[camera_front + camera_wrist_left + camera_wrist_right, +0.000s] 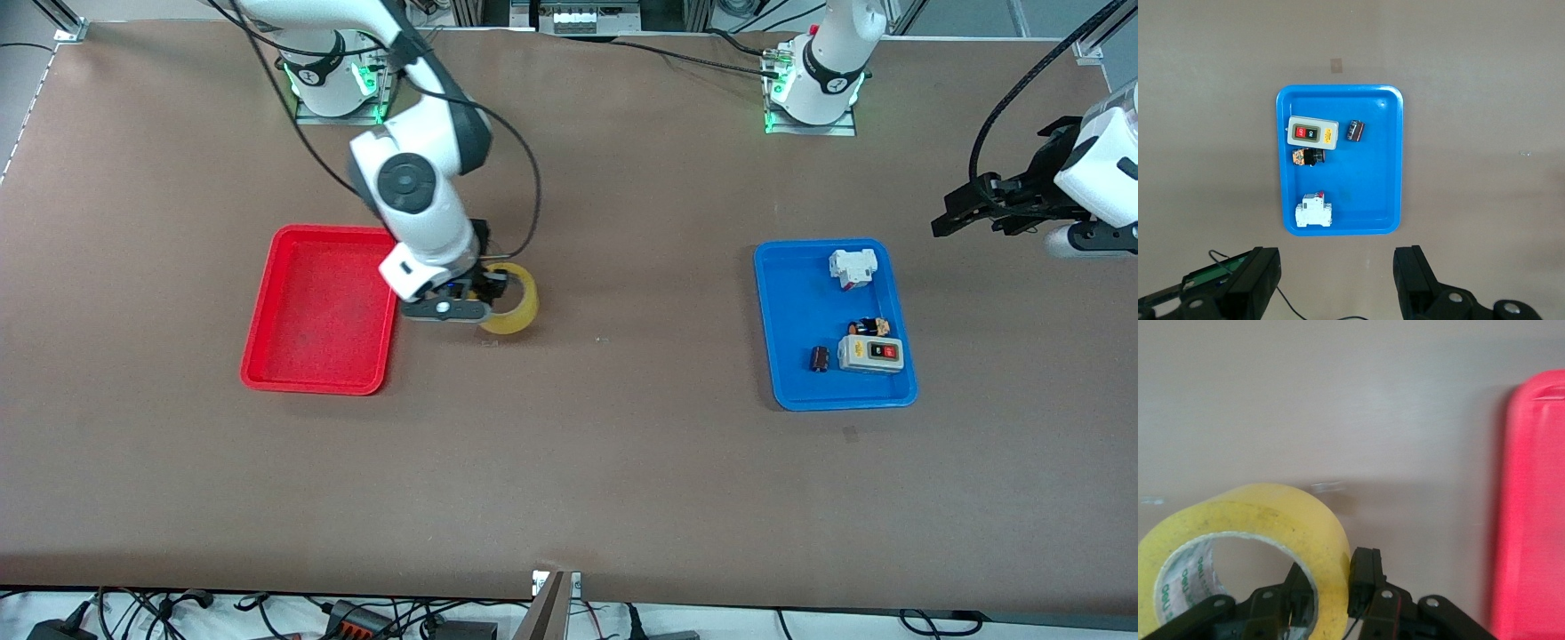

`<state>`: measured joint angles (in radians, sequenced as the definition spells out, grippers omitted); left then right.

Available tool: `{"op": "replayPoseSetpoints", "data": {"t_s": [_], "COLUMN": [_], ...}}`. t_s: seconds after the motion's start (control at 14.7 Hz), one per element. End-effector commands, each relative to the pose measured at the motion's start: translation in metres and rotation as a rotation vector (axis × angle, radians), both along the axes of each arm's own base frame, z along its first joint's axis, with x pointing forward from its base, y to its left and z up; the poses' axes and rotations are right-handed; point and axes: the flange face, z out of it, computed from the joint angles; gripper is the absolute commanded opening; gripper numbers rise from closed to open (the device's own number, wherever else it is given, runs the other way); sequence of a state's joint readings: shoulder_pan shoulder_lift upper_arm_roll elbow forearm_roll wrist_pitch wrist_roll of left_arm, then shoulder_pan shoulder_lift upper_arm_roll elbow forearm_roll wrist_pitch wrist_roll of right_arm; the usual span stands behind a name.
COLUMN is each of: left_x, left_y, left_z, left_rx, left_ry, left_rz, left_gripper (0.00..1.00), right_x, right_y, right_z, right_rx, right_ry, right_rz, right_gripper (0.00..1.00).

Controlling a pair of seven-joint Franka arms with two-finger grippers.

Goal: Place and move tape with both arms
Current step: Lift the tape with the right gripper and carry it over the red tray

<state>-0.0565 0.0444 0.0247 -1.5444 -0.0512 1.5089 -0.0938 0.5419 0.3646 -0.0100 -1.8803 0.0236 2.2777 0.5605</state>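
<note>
Brown tabletop [622,462]: right pincer [484,289] clamps the tape [516,307] by its wall beside the red tray [267,356], likely bound there. Left pincer [965,209] waits, fingers spread, over bare tabletop beside the blue tray [782,373].

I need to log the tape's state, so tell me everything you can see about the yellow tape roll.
The tape is a wide ring of translucent yellow-amber tape with a large round hole and a white inner core printed in green. It is tilted, beside the red tray on the side toward the left arm's end of the table. The right end effector is shut on its wall, one finger inside the hole, one outside. It is held clear of the table.
</note>
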Motion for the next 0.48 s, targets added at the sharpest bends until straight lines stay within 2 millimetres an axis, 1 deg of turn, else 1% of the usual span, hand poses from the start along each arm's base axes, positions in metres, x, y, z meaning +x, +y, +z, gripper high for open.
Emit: {"op": "replayPoseSetpoints", "data": {"t_s": [0.0, 0.07, 0.14, 0.27, 0.41], "left_x": [-0.009, -0.009, -0.009, -0.009, -0.008], "left_y": [0.001, 0.002, 0.002, 0.002, 0.002], "left_z": [0.000, 0.001, 0.002, 0.001, 0.001], "left_rx": [0.016, 0.016, 0.016, 0.016, 0.016], "left_ry": [0.002, 0.000, -0.001, -0.001, -0.001], "left_rz": [-0.015, -0.013, -0.013, -0.015, -0.015], "left_gripper": [1.00, 1.00, 1.00, 1.00, 1.00], "right_x": [-0.007, -0.007, -0.010, -0.012, -0.007], "right_y": [-0.074, -0.097, -0.119, -0.155, -0.211], "right_z": [0.011, 0.012, 0.006, -0.007, -0.024], "right_rx": [-0.006, -0.008, -0.014, -0.020, -0.019], "right_ry": [0.015, 0.020, 0.035, 0.059, 0.074], "right_rz": [0.045, 0.050, 0.055, 0.058, 0.083], "right_gripper": [0.00, 0.00, 0.00, 0.00, 0.00]}}
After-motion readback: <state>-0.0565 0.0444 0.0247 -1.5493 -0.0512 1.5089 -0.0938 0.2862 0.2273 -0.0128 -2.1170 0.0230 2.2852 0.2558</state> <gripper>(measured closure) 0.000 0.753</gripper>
